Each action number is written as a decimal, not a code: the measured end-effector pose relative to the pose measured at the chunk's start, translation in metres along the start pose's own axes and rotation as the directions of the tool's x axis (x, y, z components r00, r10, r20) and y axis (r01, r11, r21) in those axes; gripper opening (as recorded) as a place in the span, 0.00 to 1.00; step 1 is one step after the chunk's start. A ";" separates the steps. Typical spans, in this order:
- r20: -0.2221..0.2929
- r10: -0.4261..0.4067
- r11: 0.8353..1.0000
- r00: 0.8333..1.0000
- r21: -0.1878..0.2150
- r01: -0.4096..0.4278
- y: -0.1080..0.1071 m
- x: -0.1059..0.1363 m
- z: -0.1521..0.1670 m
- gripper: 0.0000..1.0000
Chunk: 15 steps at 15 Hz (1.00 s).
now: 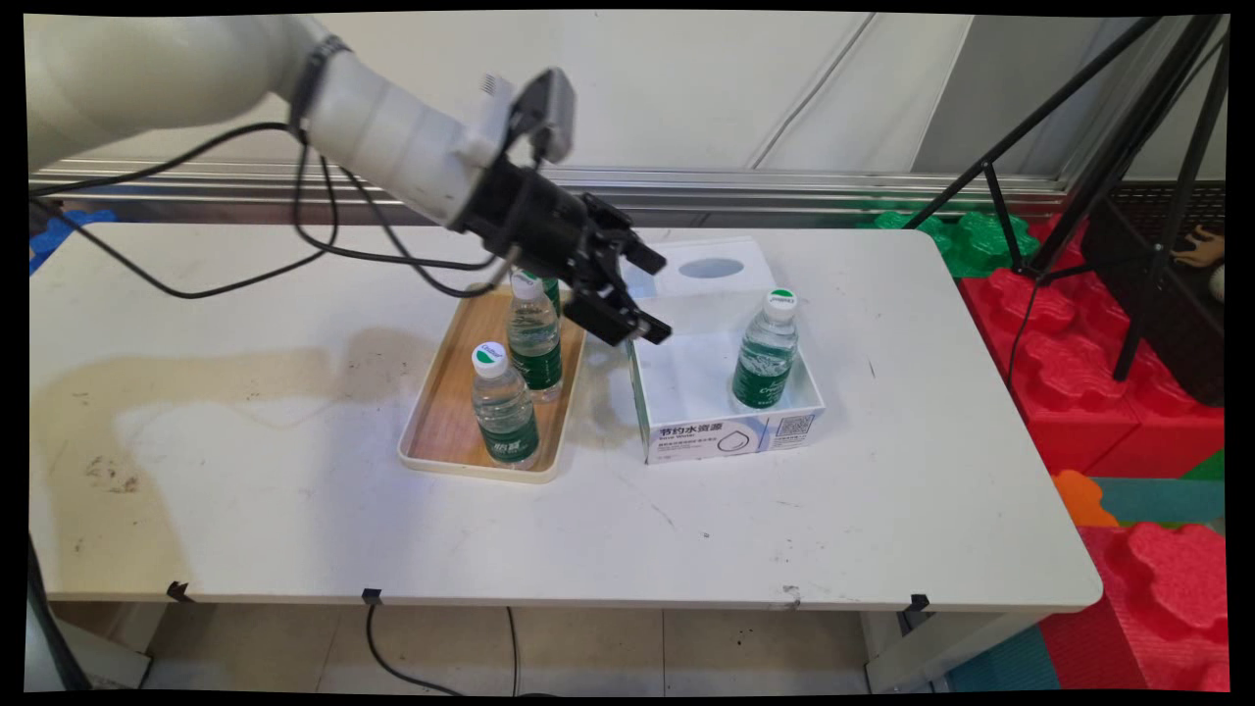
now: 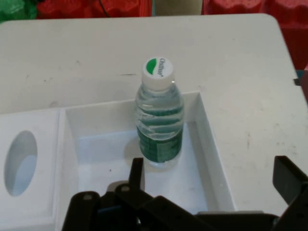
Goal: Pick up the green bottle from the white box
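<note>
My gripper (image 1: 651, 297) is open and holds nothing, hovering above the left wall of a white cardboard box (image 1: 727, 432). One water bottle (image 1: 766, 351) with a green label and white cap stands upright in the box's right part. The hand view shows that same bottle (image 2: 159, 120) ahead of the gripper (image 2: 211, 179), inside the box (image 2: 211, 159). Left of the box, a wooden tray (image 1: 434, 431) carries two upright bottles, one near (image 1: 503, 404) and one farther back (image 1: 534, 338). A third bottle seems to stand behind them, mostly hidden by the gripper.
The box's flat top panel with an oval hole (image 1: 711, 267) lies behind its open part. Black cables (image 1: 324, 250) hang from the arm over the table's left half. A black tripod (image 1: 1128, 147) and red foam blocks (image 1: 1088, 382) stand past the table's right edge.
</note>
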 end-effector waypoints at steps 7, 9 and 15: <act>0.048 -0.004 1.000 0.999 -0.003 0.004 -0.012 0.007 0.069 1.00; 0.061 -0.002 1.000 0.998 -0.004 0.003 -0.016 0.008 0.088 1.00; 0.073 -0.003 1.000 0.997 -0.006 0.004 -0.025 0.014 0.133 1.00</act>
